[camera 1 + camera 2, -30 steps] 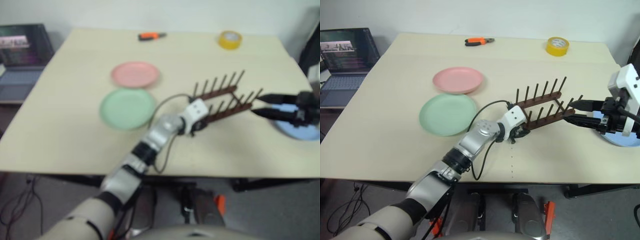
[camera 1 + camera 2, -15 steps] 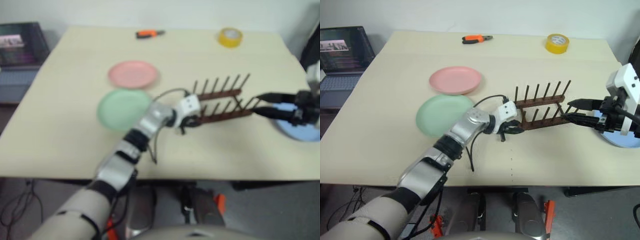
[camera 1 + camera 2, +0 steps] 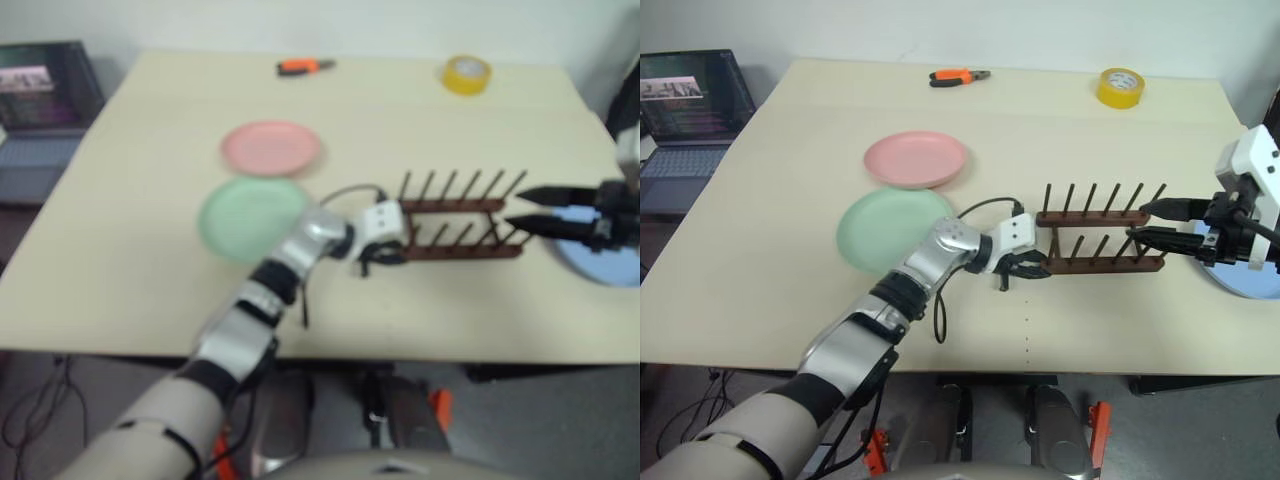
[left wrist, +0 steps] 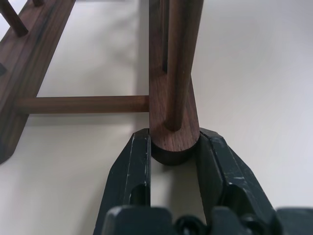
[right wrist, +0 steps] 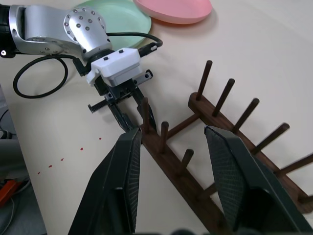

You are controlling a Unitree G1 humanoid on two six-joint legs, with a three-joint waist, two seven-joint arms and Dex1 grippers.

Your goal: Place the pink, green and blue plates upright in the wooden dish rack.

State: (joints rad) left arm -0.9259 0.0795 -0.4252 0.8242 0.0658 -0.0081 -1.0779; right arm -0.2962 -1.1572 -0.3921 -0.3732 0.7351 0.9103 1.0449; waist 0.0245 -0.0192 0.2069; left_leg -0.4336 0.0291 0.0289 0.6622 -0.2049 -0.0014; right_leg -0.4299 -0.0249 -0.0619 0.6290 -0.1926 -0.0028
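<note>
A pale beige tabletop (image 3: 770,250) fills the scene, backed by a white wall, with an open laptop (image 3: 685,105) on a lower surface off its far left corner. At the far edge lie orange-handled pliers (image 3: 958,76) and a yellow tape roll (image 3: 1120,87). The pink plate (image 3: 915,159) lies flat left of centre, and the green plate (image 3: 890,225) lies flat just nearer, its right side partly covered by the left arm. The wooden dish rack (image 3: 1100,240) stands right of centre, its rails running left to right and its pegs upright. The left claw (image 3: 1025,266) is clamped on the rounded left end of the rack's near rail, one black finger (image 4: 134,166) on each side. The right claw (image 3: 1152,223) hovers at the rack's right end with its fingers spread apart, holding nothing. The blue plate (image 3: 1250,285) lies flat at the right edge, partly under the right arm.
</note>
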